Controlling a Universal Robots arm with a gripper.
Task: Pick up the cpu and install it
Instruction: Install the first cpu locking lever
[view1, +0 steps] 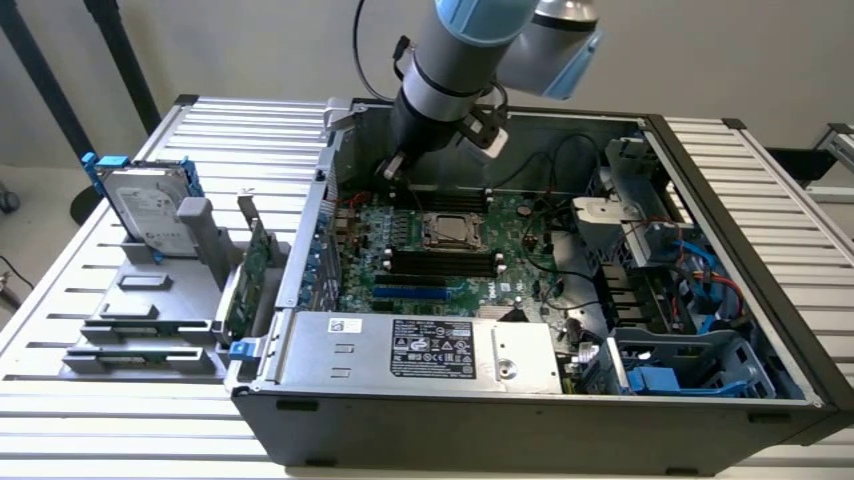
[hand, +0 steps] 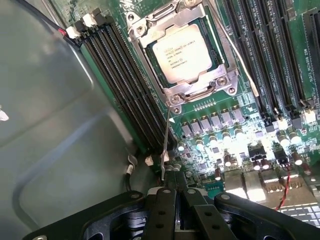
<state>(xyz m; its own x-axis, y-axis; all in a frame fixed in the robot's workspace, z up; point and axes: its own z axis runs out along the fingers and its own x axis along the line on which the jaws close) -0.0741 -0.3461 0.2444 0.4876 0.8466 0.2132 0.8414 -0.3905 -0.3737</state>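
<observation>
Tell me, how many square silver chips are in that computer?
1. The cpu sits in its metal-framed socket on the green board, between banks of black slots. Others may be hidden elsewhere.

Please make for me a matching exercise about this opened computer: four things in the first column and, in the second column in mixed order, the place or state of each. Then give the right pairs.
Column 1
1. cpu
2. hard drive
3. silver box with black label
4. gripper

Column 2
A. shut, over the motherboard
B. standing on the grey rack, outside the case
C. in the socket on the motherboard
D. inside the case, against its wall nearest the exterior camera

Pairs: 1-C, 2-B, 3-D, 4-A
</observation>
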